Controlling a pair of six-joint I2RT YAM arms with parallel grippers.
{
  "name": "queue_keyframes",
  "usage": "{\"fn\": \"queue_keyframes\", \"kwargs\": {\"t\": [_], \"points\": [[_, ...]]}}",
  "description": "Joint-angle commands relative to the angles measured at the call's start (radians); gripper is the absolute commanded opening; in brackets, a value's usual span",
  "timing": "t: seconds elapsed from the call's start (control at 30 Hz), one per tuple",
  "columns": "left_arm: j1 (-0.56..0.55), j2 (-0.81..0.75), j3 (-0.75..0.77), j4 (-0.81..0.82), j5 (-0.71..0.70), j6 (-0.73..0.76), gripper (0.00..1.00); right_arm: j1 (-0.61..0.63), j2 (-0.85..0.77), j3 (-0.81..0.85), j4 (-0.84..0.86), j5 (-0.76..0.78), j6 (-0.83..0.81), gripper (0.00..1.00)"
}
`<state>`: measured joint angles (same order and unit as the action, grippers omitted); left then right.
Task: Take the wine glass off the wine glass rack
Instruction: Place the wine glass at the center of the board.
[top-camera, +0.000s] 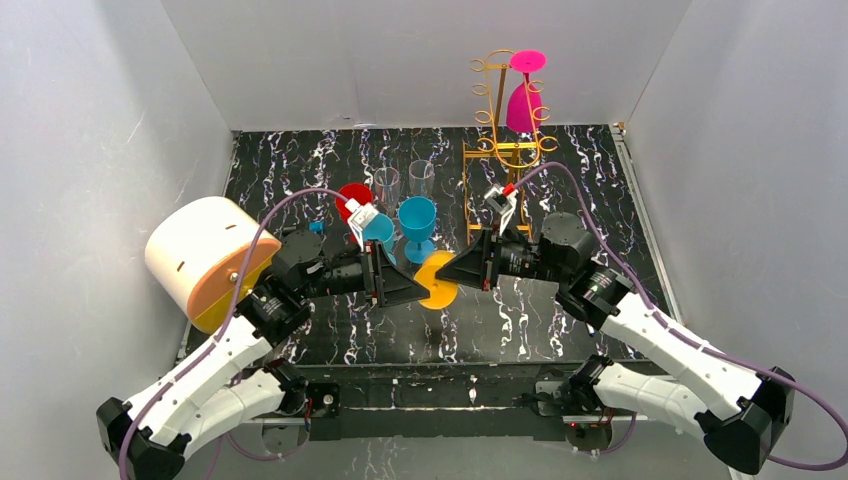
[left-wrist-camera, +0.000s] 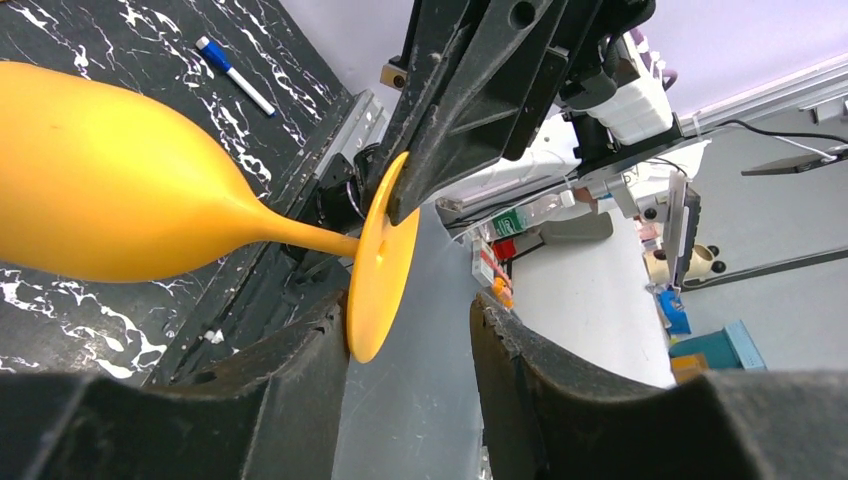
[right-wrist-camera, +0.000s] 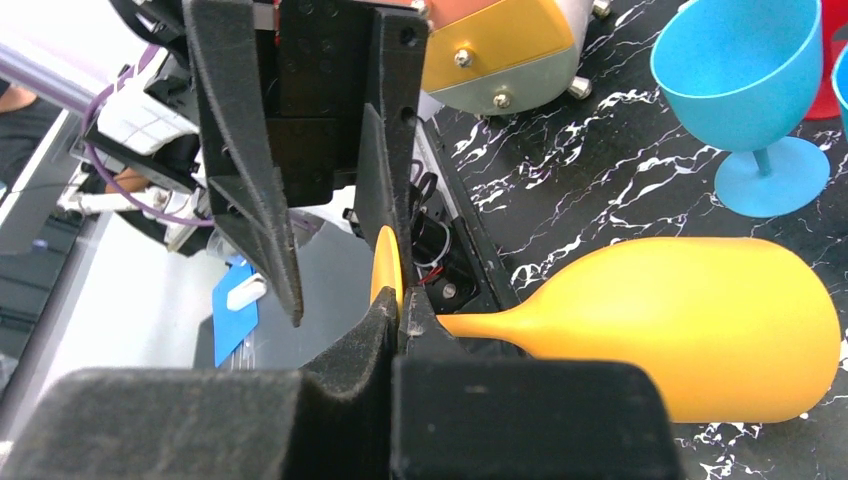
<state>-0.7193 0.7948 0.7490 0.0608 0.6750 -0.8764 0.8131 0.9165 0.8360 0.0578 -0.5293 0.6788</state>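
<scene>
We log the right pincer (right-wrist-camera: 398, 305) clamped on the foot rim of the yellow plastic wine glass (right-wrist-camera: 680, 340). The glass hangs upside down above the black marbled counter (top-camera: 290, 165), well clear of the gold wire wine glass rack (top-camera: 506, 150), where a pink plastic glass (top-camera: 522, 108) hangs. The left pincer (left-wrist-camera: 408, 310) gapes around that foot, so we judge it ready to take over.

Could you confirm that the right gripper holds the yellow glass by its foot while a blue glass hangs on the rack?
Not quite: the top view shows a pink glass on the rack. The right gripper does hold the yellow glass by its foot.
</scene>
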Motion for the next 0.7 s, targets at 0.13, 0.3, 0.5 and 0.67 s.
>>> {"fn": "queue_keyframes", "kwargs": {"t": [0.13,0.3,0.5,0.67], "points": [[-0.02,0.004,-0.026,0.068,-0.033,-0.037,0.49,0.005,-0.035,-0.029,0.162,0.081,0.061,0.01],[-0.03,0.014,-0.031,0.079,-0.063,-0.04,0.42,0.006,-0.049,-0.051,0.194,0.082,0.073,0.01],[-0.05,0.041,-0.051,0.173,-0.091,-0.082,0.27,0.005,-0.058,-0.085,0.253,0.08,0.09,0.01],[-0.065,0.058,-0.059,0.206,-0.094,-0.097,0.17,0.005,-0.062,-0.092,0.263,0.082,0.083,0.01]]}}
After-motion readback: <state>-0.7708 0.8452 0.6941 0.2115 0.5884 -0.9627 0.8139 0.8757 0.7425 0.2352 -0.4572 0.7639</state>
